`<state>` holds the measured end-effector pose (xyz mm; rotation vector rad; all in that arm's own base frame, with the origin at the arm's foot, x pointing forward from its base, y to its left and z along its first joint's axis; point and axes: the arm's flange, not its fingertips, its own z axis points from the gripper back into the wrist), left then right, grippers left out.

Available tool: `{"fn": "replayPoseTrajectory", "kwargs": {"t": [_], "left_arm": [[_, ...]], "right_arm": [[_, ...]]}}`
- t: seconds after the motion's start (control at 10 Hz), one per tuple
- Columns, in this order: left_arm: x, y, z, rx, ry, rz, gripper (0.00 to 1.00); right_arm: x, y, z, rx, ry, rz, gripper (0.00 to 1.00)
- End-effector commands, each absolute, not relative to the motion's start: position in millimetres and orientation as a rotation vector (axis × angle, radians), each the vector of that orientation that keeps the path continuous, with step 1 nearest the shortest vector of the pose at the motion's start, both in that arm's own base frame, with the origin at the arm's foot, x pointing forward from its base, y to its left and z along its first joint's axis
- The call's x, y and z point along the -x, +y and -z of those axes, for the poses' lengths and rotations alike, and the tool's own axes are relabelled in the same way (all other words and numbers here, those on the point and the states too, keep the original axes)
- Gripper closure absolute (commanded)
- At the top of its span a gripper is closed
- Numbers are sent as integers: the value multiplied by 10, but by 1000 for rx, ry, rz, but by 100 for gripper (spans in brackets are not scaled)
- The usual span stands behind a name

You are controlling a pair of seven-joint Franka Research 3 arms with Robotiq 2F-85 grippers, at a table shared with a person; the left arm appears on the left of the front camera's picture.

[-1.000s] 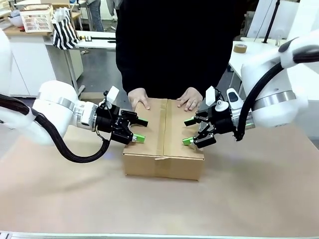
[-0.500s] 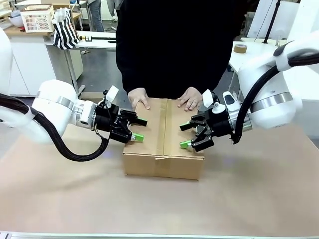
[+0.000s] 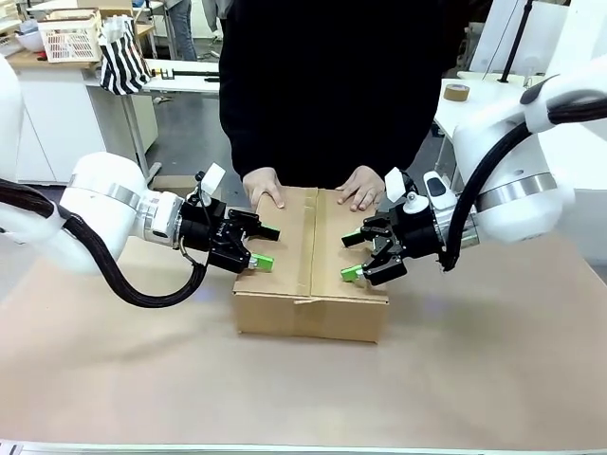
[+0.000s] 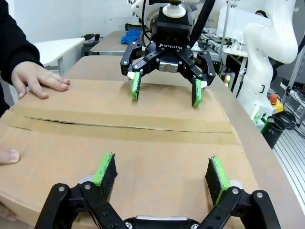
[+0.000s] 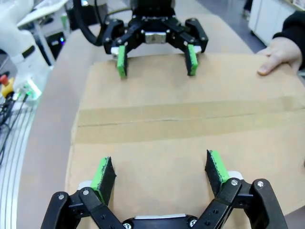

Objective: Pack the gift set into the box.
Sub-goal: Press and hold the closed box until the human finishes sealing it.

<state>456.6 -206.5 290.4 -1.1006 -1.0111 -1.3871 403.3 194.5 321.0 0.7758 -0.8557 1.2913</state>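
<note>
**Two spread grippers flank the closed box (image 3: 313, 318)**

Our left gripper (image 3: 266, 246) hangs with its fingers apart over the box's 9 o'clock edge. Our right gripper (image 3: 350, 256), fingers also spread, faces it from 3 o'clock. Between them the box sits on the table (image 3: 474, 370), flaps shut, with a tape strip (image 3: 309, 248) along the seam. At 12 o'clock the person's hands (image 3: 265, 187) rest flat on top.

the box (image 3: 311, 275) has shut flaps that hide its inside. a person's hand (image 4: 6, 156) is cut off by the left wrist view's left edge, just fingertips showing.
</note>
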Motion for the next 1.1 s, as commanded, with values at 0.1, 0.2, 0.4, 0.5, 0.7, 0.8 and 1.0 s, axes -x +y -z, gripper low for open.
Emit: {"fn": "replayPoseTrajectory", "kwargs": {"t": [0.1,0.2,0.4,0.5,0.7,0.8,1.0], "left_arm": [[-4566,-2060,-2907,1093,-1016,1392,0],[-4566,-2060,-2907,1093,-1016,1392,0],[-4566,-2060,-2907,1093,-1016,1392,0],[-4566,-2060,-2907,1093,-1016,1392,0],[-4566,-2060,-2907,1093,-1016,1392,0],[-4566,-2060,-2907,1093,-1016,1392,0],[-4566,-2060,-2907,1093,-1016,1392,0]], "right_arm": [[-4036,1938,-3194,-759,-878,-1291,0],[-4036,1938,-3194,-759,-878,-1291,0],[-4036,1938,-3194,-759,-878,-1291,0],[-4036,1938,-3194,-759,-878,-1291,0],[-4036,1938,-3194,-759,-878,-1291,0],[-4036,1938,-3194,-759,-878,-1291,0],[-4036,1938,-3194,-759,-878,-1291,0]]}}
